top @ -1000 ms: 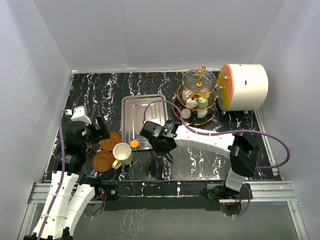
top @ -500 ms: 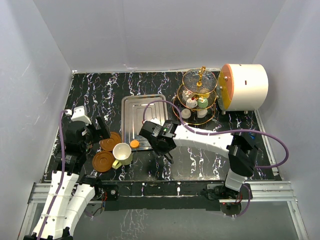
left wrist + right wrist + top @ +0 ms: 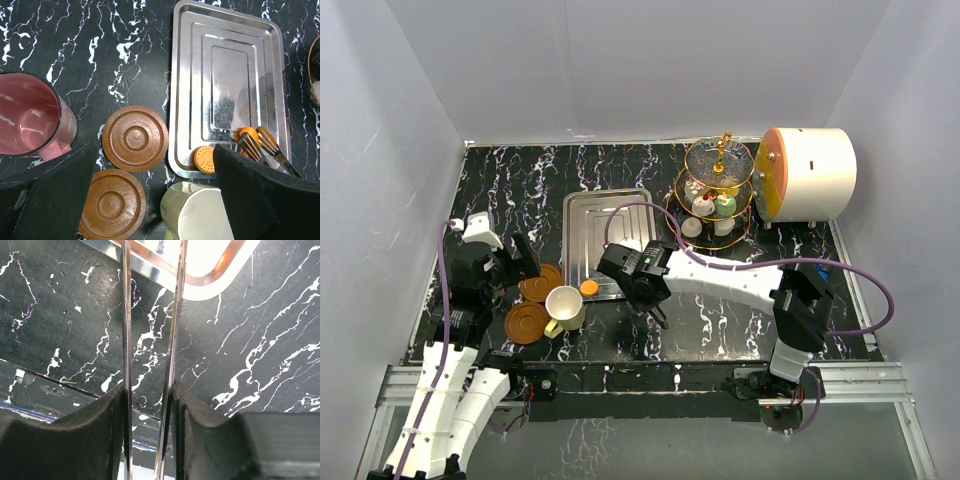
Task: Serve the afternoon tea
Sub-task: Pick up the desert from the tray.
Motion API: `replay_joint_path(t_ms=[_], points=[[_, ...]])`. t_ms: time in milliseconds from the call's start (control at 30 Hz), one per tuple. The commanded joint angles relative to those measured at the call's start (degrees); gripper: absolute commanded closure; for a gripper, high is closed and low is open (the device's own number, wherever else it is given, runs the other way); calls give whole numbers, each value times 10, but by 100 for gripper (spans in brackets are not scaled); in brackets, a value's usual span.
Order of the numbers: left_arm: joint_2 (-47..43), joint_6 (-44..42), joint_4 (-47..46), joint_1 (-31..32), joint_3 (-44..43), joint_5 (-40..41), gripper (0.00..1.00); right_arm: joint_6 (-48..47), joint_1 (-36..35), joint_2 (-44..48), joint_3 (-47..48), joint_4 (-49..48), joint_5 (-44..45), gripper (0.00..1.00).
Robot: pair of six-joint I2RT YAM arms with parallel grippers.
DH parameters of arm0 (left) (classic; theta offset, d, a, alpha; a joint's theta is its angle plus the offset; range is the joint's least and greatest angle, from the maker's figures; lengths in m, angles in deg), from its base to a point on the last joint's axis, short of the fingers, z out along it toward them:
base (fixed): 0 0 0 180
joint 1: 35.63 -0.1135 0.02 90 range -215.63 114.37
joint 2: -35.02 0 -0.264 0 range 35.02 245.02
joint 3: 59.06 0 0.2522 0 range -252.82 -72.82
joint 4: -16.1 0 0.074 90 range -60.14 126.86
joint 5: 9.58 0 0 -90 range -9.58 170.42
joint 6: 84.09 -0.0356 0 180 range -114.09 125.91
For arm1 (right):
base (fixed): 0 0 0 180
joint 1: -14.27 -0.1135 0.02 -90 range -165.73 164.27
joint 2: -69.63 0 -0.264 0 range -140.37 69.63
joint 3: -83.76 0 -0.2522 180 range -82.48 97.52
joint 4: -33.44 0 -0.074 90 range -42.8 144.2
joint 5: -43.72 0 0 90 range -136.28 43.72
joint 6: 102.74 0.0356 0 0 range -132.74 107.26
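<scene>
Steel tray [image 3: 605, 235] is plonked mid-table on the black marble tabletop [image 3: 520, 180]. Metal tongs [image 3: 248, 145] are poked over its 6 o'clock end, and a big white drum [image 3: 810, 173] is parked at 2 o'clock.

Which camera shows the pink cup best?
The left wrist view: the pink cup stands left of a brown saucer, and you can see inside it and its handle. The top view doesn't show it; the left arm covers that spot. The right wrist view misses it entirely.

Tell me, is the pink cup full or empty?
Empty. The left wrist view looks down into the pink cup, and only its bare pink inside shows, with no liquid or cake in it.
</scene>
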Motion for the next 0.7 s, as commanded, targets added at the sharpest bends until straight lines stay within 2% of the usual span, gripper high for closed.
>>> replay_joint_path(t_ms=[0, 200, 667], points=[[0, -4, 0, 1, -13, 0, 1, -2, -5, -3, 33, 1, 27, 68], [0, -4, 0, 1, -14, 0, 1, 1, -5, 11, 43, -2, 41, 75], [0, -4, 0, 1, -14, 0, 1, 6, -5, 37, 41, -21, 31, 78]])
